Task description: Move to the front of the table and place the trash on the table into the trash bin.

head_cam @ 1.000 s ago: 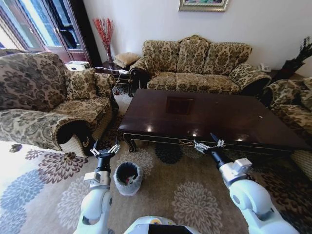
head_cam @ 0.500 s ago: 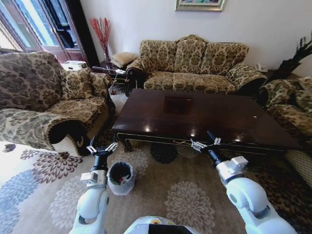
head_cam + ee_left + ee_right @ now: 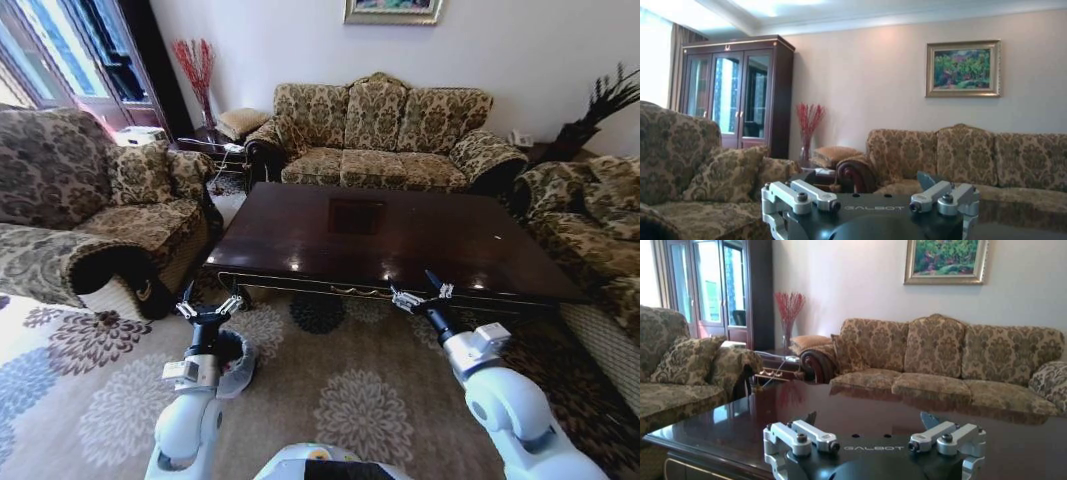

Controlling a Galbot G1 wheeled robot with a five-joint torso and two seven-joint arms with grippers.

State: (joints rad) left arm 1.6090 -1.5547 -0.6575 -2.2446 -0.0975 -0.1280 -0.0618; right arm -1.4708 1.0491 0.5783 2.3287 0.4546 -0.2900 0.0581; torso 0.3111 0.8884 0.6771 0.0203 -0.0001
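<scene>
Carpet (image 3: 350, 400) with floral medallions is lying open between the robot and the table (image 3: 390, 235), whose near edge is running across the middle of the head view. The table's glossy dark top is reflecting light, and a tiny pale speck near its right side may be a scrap, though this cannot be confirmed. The trash bin (image 3: 235, 362) is standing on the carpet off the table's near-left corner, partly covered by the left arm; its pale liner is folding over the rim. The left gripper (image 3: 209, 309) is hovering above the bin with its fingers spread apart. The right gripper (image 3: 422, 297) is hanging just before the table's front edge, fingers likewise spread.

An armchair (image 3: 80, 220) is bounding the floor on the left, a sofa (image 3: 375, 125) is sitting behind the table, and a second chair (image 3: 585, 215) is closing the right side.

The left wrist view is looking level across the room, showing a tall cabinet (image 3: 733, 95), red stems in a vase (image 3: 809, 125) and a framed painting (image 3: 963, 68). The right wrist view is showing the tabletop (image 3: 860, 420) at low angle, mirroring the sofa beyond.
</scene>
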